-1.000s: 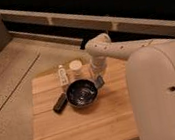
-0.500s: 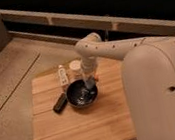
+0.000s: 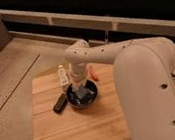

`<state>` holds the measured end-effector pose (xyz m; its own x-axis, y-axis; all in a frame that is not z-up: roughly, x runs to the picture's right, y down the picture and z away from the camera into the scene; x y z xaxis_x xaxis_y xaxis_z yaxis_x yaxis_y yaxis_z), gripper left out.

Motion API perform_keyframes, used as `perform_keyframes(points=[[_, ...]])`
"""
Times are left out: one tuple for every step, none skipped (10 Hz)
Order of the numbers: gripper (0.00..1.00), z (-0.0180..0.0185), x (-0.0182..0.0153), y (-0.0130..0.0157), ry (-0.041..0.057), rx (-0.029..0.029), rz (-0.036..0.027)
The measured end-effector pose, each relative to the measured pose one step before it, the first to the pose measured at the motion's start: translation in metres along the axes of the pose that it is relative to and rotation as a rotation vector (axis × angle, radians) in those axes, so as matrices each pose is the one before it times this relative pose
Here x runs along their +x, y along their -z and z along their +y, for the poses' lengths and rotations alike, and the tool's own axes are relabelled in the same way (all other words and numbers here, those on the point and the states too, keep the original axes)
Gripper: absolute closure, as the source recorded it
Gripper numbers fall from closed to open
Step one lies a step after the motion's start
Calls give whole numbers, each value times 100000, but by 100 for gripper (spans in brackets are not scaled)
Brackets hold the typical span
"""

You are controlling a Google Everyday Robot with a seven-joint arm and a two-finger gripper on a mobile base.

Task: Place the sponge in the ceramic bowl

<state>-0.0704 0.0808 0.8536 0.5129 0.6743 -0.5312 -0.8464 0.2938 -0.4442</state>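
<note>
One gripper [image 3: 79,86] reaches down into the ceramic bowl [image 3: 90,101]; whether it clasps or has freed the sponge [image 3: 79,94] I cannot tell. The sponge seems to be the blue-grey patch inside the rim beneath it. If the sponge clings as the gripper lifts, it could spill onto the bench [image 3: 67,134], or a bumped rim could slide the bowl toward the black bar [image 3: 60,103].
</note>
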Motion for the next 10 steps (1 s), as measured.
perform_keyframes(points=[[74,30,-345,-662,422,-858,407],[66,-445,-27,-496,-728,-337,968],[57,-438,-78,-679,-992,-773,835],[46,-288,32,-598,-584,-779,1065],[36,-123,-119,-379,-138,-506,634],[29,-149,-94,-145,-305,-307,420],[26,-119,-55,-91,-230,-260,456],[26,-83,-39,-11,-195,-107,244],[26,-146,-109,64,-313,18,90],[26,-79,-106,109,-109,-52,-17]])
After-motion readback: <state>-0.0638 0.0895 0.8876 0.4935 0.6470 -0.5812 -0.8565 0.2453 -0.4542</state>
